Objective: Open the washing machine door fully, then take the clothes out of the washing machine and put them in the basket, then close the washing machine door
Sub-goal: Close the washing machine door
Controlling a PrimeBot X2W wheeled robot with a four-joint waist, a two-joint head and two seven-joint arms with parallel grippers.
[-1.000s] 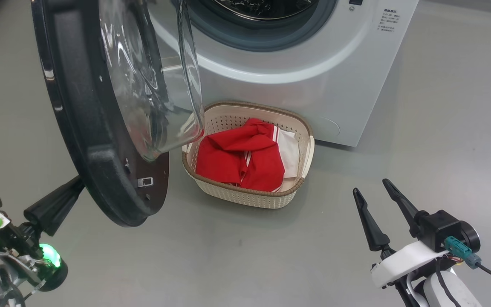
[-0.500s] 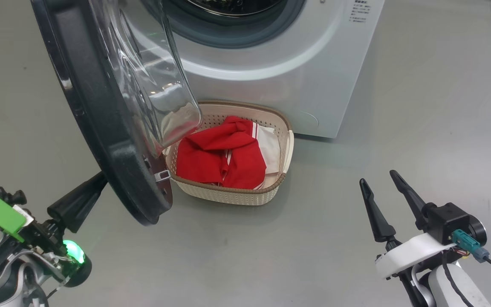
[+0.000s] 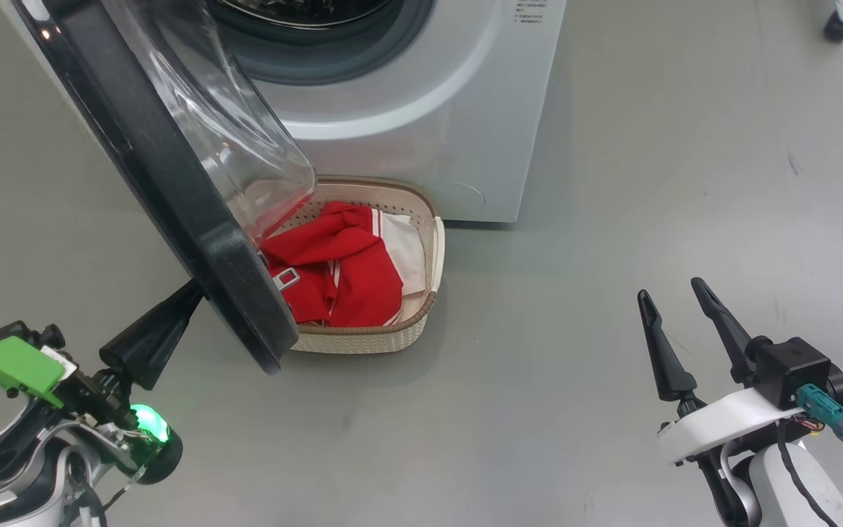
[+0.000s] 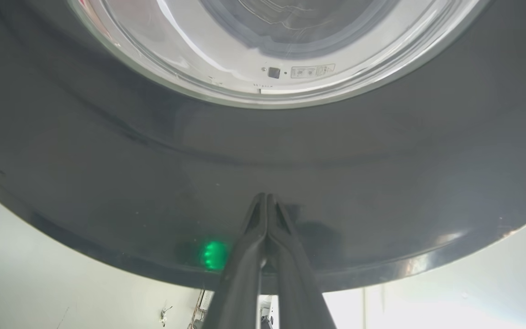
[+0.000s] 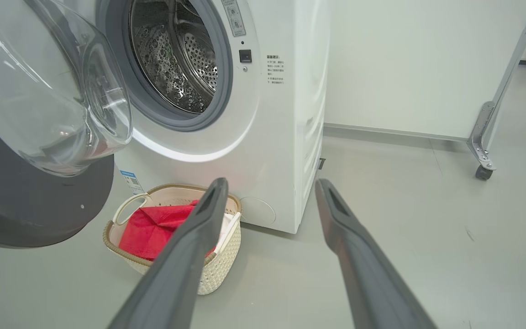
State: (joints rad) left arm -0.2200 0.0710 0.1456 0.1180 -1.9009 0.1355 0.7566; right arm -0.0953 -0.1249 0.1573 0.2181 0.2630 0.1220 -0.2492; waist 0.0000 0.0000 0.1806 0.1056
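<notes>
The washing machine (image 3: pixel 407 124) stands at the top, its steel drum (image 5: pixel 176 59) showing no clothes. The washing machine door (image 3: pixel 173 190) hangs partly swung out at the left, over the basket's left side. My left gripper (image 3: pixel 187 300) is shut, its tips (image 4: pixel 265 197) resting against the door's black outer face (image 4: pixel 153 160). Red striped clothes (image 3: pixel 341 271) and a white cloth lie in the cream basket (image 3: pixel 432 241) on the floor before the machine. My right gripper (image 3: pixel 672 290) is open and holds nothing, well right of the basket. Its view shows the right gripper (image 5: pixel 272 183) pointing at the machine's lower front corner.
Grey floor spreads to the right of the machine. A wheeled metal frame (image 5: pixel 484 171) with a white panel stands behind and to the right; its caster (image 3: pixel 838 25) is at the top right corner.
The camera has turned, sliding the whole scene leftward. The door has swung closer to the machine, and the shut left gripper has followed behind it. The right gripper stays open.
</notes>
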